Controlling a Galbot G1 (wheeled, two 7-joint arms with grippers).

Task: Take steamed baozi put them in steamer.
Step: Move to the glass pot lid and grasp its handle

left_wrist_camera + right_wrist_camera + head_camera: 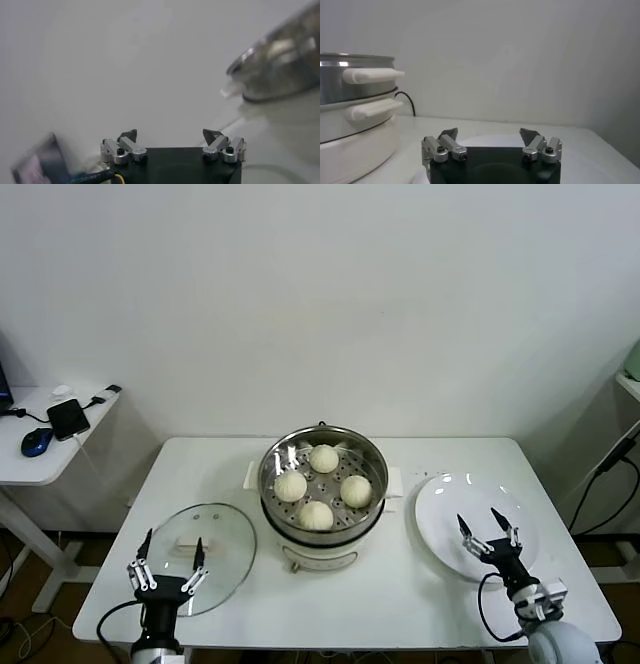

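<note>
The steel steamer (372,466) stands at the table's middle on its white base. Several cream-white baozi lie on its perforated tray: one at the back (323,458), one left (290,485), one right (356,490), one front (316,515). My left gripper (171,556) is open and empty, high at the front left over the glass lid (222,534). My right gripper (488,530) is open and empty at the front right over the white plate (440,502). The steamer's side shows in the right wrist view (350,105) and the left wrist view (280,65).
The flat glass lid with a white handle lies left of the steamer. The large white plate lies right of it and holds nothing. A side desk (30,464) with a phone and mouse stands at the far left. A wall is behind the table.
</note>
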